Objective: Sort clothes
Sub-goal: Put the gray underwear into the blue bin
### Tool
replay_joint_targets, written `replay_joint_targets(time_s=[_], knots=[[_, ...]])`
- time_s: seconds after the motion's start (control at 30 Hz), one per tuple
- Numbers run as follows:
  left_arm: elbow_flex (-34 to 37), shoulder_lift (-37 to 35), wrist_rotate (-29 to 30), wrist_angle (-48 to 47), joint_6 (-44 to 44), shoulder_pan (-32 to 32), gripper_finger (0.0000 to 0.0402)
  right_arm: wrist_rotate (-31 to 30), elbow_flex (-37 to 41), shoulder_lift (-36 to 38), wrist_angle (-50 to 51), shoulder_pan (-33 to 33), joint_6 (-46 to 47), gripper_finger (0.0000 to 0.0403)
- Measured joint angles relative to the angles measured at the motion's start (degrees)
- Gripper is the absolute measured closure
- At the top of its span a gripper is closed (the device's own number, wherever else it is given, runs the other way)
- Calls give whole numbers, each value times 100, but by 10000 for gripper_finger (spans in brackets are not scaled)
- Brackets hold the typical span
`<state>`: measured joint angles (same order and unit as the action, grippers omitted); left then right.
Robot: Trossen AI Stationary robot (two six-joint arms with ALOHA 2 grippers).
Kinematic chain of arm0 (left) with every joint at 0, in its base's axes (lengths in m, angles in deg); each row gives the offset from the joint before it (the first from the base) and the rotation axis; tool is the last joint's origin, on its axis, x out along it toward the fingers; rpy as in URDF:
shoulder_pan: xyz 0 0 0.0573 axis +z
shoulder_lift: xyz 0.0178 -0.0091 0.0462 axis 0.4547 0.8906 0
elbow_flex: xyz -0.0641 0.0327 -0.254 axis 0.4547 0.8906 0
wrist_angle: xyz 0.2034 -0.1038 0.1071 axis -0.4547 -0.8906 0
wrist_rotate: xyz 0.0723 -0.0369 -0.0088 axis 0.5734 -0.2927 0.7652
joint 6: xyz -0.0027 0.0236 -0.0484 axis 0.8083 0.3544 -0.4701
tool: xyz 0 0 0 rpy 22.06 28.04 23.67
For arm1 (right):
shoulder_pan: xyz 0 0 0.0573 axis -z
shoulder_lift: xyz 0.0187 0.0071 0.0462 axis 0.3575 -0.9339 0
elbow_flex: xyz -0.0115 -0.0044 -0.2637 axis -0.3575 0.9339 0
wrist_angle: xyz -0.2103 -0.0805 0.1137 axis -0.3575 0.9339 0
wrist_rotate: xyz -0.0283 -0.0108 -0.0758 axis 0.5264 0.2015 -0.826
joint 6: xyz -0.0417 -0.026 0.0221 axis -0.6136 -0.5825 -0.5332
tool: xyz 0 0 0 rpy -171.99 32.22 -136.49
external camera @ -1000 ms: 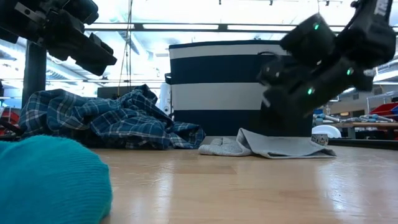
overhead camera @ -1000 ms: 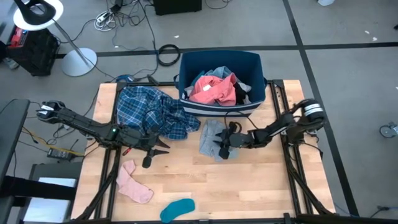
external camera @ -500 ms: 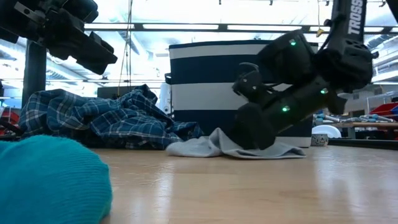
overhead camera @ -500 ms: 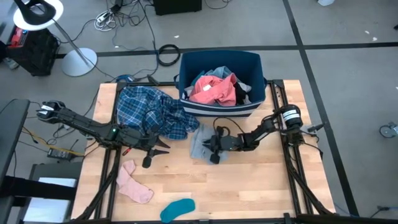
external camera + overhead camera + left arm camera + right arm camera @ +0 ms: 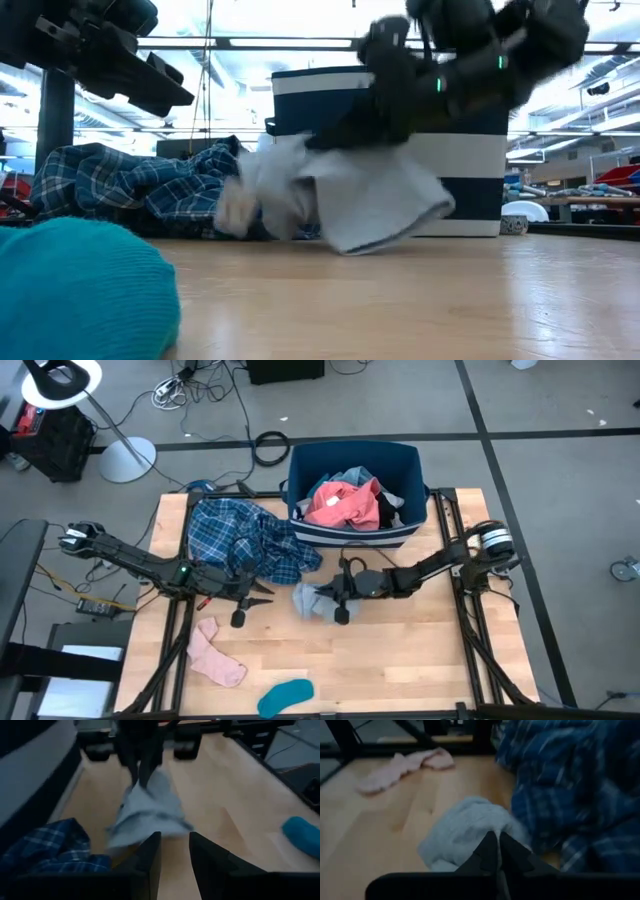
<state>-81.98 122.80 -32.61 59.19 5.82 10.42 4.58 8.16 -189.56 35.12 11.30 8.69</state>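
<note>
Grey garment [image 5: 310, 600] crumpled, pale, lifted off table, pinched by right gripper [image 5: 335, 598].

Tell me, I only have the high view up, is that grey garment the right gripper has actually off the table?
Observer: Yes. In the low view the grey garment hangs from the right gripper, its lowest fold just above the wooden table.
Operator: Are the fingers really closed on it?
Observer: The right wrist view shows the right gripper's fingers pinched together on the cloth.
Operator: And the left gripper, holding anything?
Observer: No. The left wrist view shows the left gripper open with nothing between its fingers, facing the hanging garment.
</note>
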Motion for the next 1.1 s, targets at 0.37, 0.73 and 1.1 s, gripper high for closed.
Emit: replay_joint_targets(time_s=[0.37,0.73,1.1], knots=[[-2,-1,286,-17,32,1,296,-764,-1345,1723,2981,-47,-909,401],[-2,-1,288,-17,30,0,296,-1637,-3032,2097,3877,429,-2522,402],[-2,-1,288,-40,30,0,296,-1062,-3781,2120,4459,1924,-2488,403]])
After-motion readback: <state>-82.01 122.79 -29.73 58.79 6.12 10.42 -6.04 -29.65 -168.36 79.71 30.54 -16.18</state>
